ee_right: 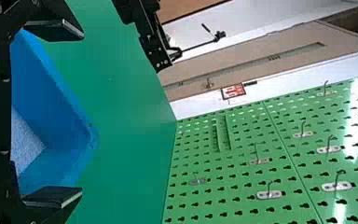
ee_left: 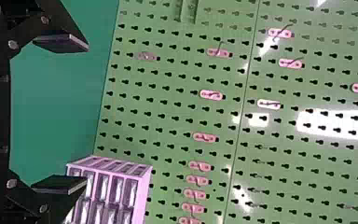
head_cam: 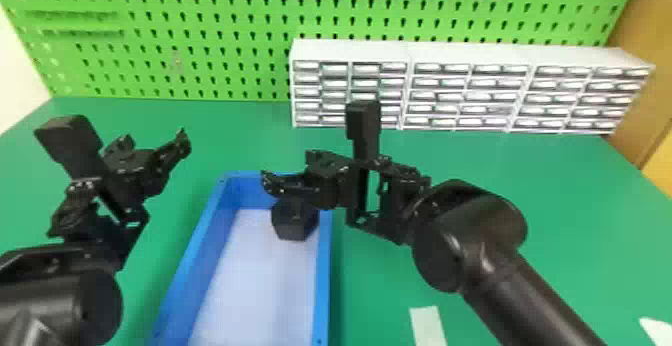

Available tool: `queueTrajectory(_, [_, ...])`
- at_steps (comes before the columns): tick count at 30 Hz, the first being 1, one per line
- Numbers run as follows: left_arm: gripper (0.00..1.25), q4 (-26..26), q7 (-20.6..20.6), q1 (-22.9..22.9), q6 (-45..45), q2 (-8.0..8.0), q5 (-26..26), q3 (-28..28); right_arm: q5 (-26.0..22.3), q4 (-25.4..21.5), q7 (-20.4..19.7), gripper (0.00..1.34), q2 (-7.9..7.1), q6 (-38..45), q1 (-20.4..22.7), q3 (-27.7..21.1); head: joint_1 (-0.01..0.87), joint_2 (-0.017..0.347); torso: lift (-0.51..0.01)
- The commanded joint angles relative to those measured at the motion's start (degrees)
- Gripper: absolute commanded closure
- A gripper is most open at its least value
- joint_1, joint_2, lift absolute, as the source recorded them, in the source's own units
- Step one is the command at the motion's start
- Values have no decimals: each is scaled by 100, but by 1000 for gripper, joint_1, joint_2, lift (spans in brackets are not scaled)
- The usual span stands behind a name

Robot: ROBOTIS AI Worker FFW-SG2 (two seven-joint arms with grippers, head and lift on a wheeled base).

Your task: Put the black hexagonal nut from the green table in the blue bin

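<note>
Black hexagonal nut (head_cam: 295, 220) shows in the head view over the floor of the blue bin (head_cam: 325, 260), toward its far end and close by the wall on the right. It sits just beneath my right gripper (ee_right: 81, 113), which partly covers its top, so I can't tell whether it rests on the bin floor or touches a wall. I take the job to be at the release, very nearly finished.

Both sets of jaws are spread wide: the right with nothing between its pads, and the left gripper (ee_left: 86, 114) likewise, off to the left above the tabletop (head_cam: 550, 195).

As for handling, I judge the nut rigid and chunky, in no danger of being crushed. Whether it is solid metal or light plastic I can't say; I'd plan for some weight. The faces look smooth enough to slip. If I had to take it again, I'd close on two opposite flats, never across corners, where it could twist out. Lifting straight up should keep my knuckles off the bin wall.

I find no marking on the nut or the bin. A red-and-white sign (ee_right: 233, 91) hangs on the wall behind, its print unread. On the drawer cabinet (head_cam: 470, 90) I can make out no lettering.
</note>
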Motion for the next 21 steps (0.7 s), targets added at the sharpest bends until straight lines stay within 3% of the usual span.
queueTrajectory(1, [263, 0, 0, 0, 0, 0, 0, 0, 8, 0, -6, 122, 0, 17, 0, -24, 666, 32, -100])
queueTrajectory(12, [263, 0, 0, 0, 0, 0, 0, 0, 210, 0, -23, 124, 26, 34, 158, -366, 666, 32, -100])
queueTrajectory(21, [263, 0, 0, 18, 0, 0, 9, 26, 579, -18, -76, 122, 97, 34, 519, -1131, 666, 32, -100])
